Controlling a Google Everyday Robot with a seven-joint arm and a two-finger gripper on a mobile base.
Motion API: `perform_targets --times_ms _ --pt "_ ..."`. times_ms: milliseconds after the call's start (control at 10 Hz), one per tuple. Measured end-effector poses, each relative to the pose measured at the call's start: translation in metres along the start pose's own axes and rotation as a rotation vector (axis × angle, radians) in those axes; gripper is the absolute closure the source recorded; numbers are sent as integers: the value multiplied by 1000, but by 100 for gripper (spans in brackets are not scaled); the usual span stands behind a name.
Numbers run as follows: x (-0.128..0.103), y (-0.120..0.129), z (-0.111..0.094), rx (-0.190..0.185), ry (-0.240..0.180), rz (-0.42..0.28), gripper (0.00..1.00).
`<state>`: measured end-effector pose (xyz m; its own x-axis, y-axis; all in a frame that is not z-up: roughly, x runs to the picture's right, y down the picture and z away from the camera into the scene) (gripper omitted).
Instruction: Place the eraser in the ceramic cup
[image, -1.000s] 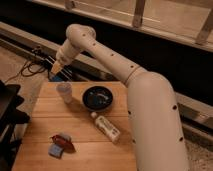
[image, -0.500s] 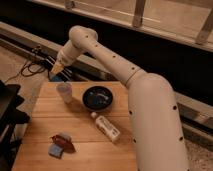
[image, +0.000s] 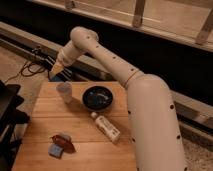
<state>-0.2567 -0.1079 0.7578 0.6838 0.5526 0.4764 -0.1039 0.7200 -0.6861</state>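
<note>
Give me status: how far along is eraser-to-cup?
Done: the eraser appears picked up; it is nowhere on the wooden table. In hand: the gripper hangs above and just behind the ceramic cup, with something dark at its tip, likely the eraser. Left: lower it and release into the cup.

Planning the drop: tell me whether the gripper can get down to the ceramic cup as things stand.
Probably yes. The gripper hangs over the table's far left edge, just above and behind the ceramic cup. Nothing stands between them; the dark bowl sits off to the right.
</note>
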Motion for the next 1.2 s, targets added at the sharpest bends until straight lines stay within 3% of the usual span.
perform_targets --times_ms 200,400,900,1000,1200 --pt "2 2 5 6 -34 -53 94" --pt "8 -1 10 15 -95 -72 100" --pt "15 -4 36 -6 -138 -79 100" --pt "18 -3 43 -17 -158 -81 99" --pt "26 -6 48 -26 -217 -71 86"
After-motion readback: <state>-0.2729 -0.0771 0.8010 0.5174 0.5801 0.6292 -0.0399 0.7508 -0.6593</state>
